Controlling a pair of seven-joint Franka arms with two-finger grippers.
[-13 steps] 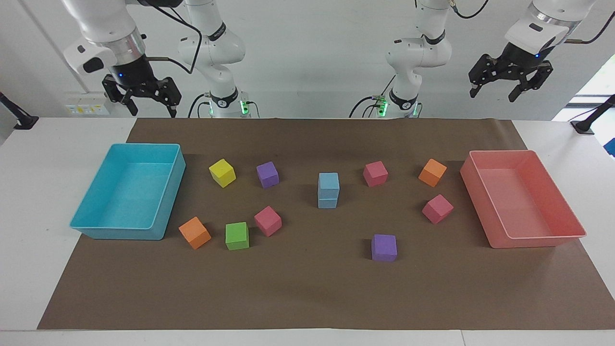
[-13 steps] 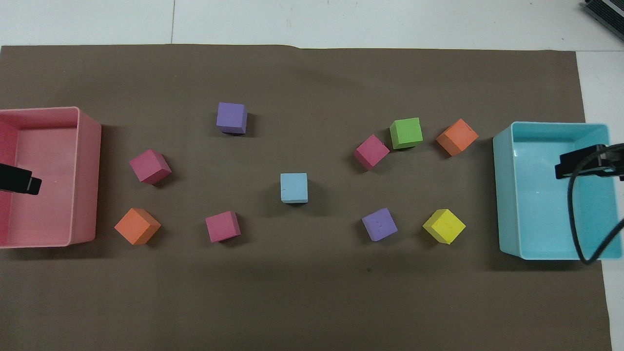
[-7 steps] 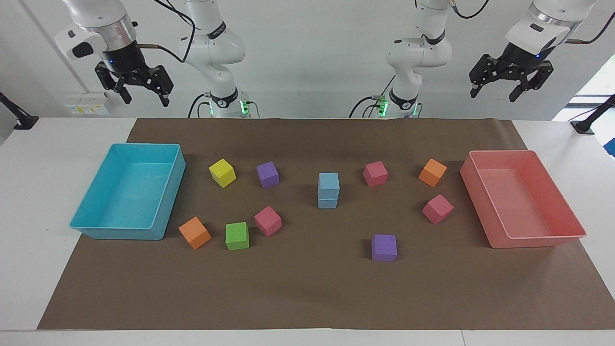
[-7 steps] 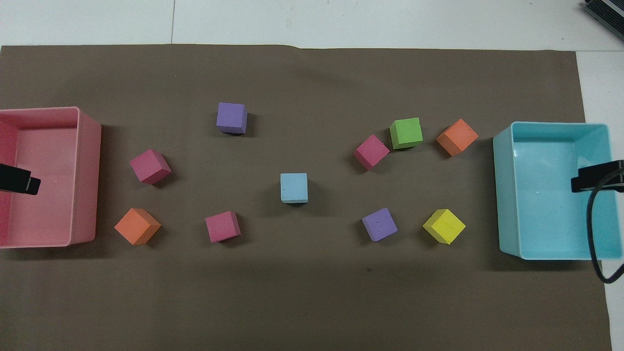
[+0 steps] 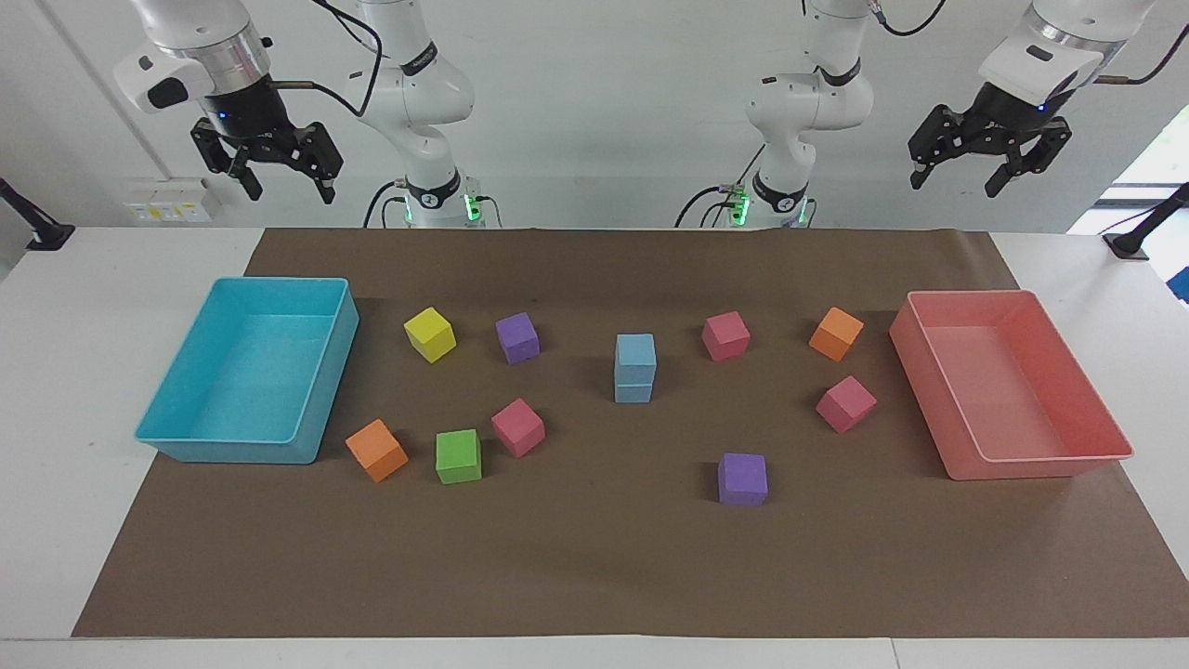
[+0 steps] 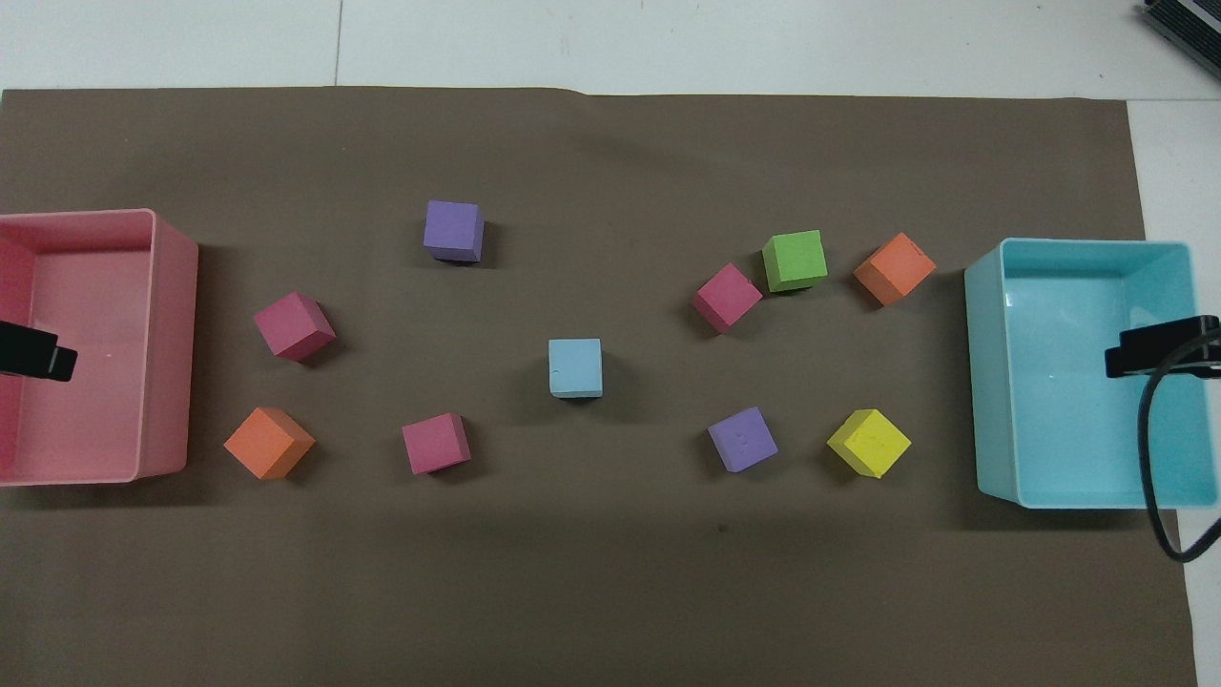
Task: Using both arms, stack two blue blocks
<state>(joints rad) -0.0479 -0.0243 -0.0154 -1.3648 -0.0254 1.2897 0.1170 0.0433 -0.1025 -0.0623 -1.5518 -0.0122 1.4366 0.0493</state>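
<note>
1. Two blue blocks are seen stacked, the upper block (image 5: 635, 352) set squarely on the lower block (image 5: 633, 390), at the middle of the brown mat (image 5: 594, 567).
2. The left gripper (image 5: 986, 165) is held high over the pink bin (image 5: 1040, 465), fingers spread, empty.
3. The right gripper (image 5: 269, 175) is held high over the turquoise bin (image 5: 232, 450), fingers spread, empty.

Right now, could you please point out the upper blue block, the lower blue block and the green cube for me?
upper blue block (image 5: 635, 351): facing view, its front face.
lower blue block (image 5: 633, 393): facing view, its front face.
green cube (image 5: 458, 457): facing view, middle of the cube.
</note>
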